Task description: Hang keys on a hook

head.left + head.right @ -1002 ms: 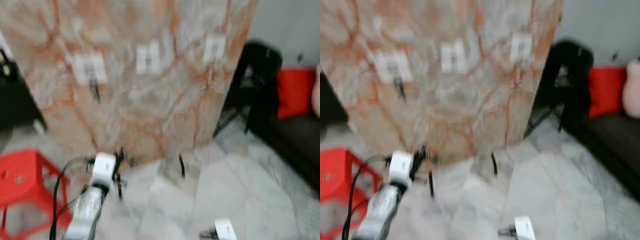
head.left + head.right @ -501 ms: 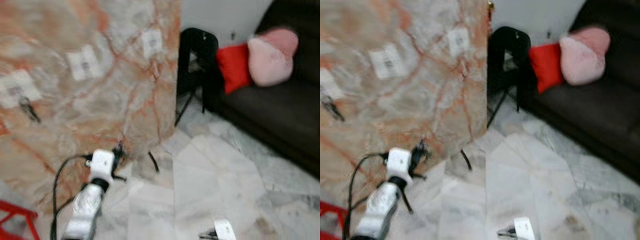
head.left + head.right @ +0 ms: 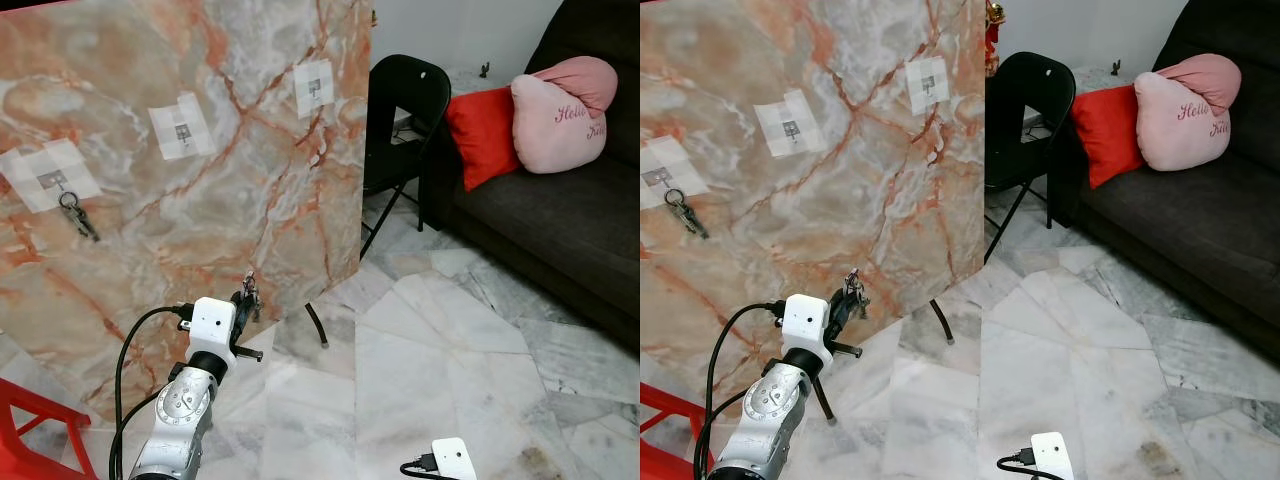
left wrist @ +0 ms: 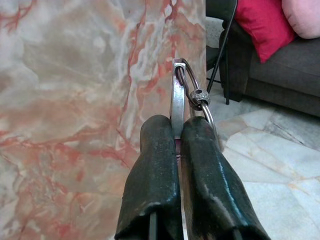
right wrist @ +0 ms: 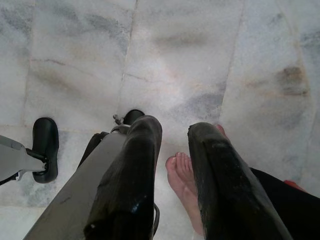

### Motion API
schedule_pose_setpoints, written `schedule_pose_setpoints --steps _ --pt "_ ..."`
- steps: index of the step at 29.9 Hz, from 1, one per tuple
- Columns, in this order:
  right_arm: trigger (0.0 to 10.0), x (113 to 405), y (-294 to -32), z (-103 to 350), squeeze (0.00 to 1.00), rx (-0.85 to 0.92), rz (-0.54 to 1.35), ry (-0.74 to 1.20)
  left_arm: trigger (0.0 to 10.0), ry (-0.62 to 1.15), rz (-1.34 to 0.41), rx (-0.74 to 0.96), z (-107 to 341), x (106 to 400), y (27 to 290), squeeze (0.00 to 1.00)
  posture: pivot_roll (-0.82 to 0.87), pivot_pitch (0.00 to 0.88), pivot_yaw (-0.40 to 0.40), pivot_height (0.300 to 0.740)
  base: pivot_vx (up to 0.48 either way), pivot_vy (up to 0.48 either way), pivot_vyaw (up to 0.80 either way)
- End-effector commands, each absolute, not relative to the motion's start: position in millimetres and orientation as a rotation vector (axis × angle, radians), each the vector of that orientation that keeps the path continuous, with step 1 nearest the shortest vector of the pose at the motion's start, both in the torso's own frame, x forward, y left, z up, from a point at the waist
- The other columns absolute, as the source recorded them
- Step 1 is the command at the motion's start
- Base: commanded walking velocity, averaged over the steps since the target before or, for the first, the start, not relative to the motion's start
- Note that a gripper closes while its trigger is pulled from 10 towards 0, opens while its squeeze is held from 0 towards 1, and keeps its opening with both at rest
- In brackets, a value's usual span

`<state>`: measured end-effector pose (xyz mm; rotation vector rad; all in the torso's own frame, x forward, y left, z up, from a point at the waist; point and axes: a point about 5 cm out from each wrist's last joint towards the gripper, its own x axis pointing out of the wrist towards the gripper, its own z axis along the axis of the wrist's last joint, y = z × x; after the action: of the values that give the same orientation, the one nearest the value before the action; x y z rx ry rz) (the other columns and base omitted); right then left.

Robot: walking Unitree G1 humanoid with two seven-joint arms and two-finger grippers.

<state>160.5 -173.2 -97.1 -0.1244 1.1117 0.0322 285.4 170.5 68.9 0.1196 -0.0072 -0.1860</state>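
A tall marble-patterned board [image 3: 250, 190] leans upright before me, with three white patches that each carry a small hook [image 3: 182, 130]. A bunch of keys [image 3: 77, 216] hangs from the leftmost hook [image 3: 53, 180]. My left gripper [image 3: 246, 294] is raised low in front of the board, short of its surface and well below the hooks. It is shut on a key ring [image 4: 194, 96] with a flat metal key [image 4: 176, 100] sticking up from the fingertips [image 4: 157, 127]. My right gripper [image 5: 175, 131] hangs open over the floor, holding nothing.
A black folding chair [image 3: 402, 112] stands right of the board. Beyond it is a dark sofa [image 3: 560, 230] with a red cushion [image 3: 482, 135] and a pink one [image 3: 560, 108]. A red stool [image 3: 25, 425] sits at lower left. A person's bare foot [image 5: 182, 177] is beside my right gripper.
The camera has swung right, then settled, and the picture has sharpened. My left gripper still holds the keys at about the same height before the board.
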Motion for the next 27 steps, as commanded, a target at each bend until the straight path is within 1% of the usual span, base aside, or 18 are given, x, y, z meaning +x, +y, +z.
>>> schedule_pose_setpoints --steps 1,15,27 --pt "10.0 161 -173 -97 0.0 -0.117 0.03 1.105 10.0 -0.003 -0.172 0.104 70 284 173 0.0 0.01 0.0 0.001 0.74 0.0 0.465 0.0" --pt "10.0 160 -174 -97 0.0 -0.124 0.035 1.108 10.0 -0.011 -0.185 0.108 73 286 170 0.0 0.01 0.0 -0.001 0.74 0.0 0.466 0.0" --pt "10.0 161 -174 -97 0.0 -0.129 0.04 1.108 10.0 -0.013 -0.261 0.098 74 286 159 0.0 0.01 0.0 0.0 0.74 0.0 0.0 0.0"
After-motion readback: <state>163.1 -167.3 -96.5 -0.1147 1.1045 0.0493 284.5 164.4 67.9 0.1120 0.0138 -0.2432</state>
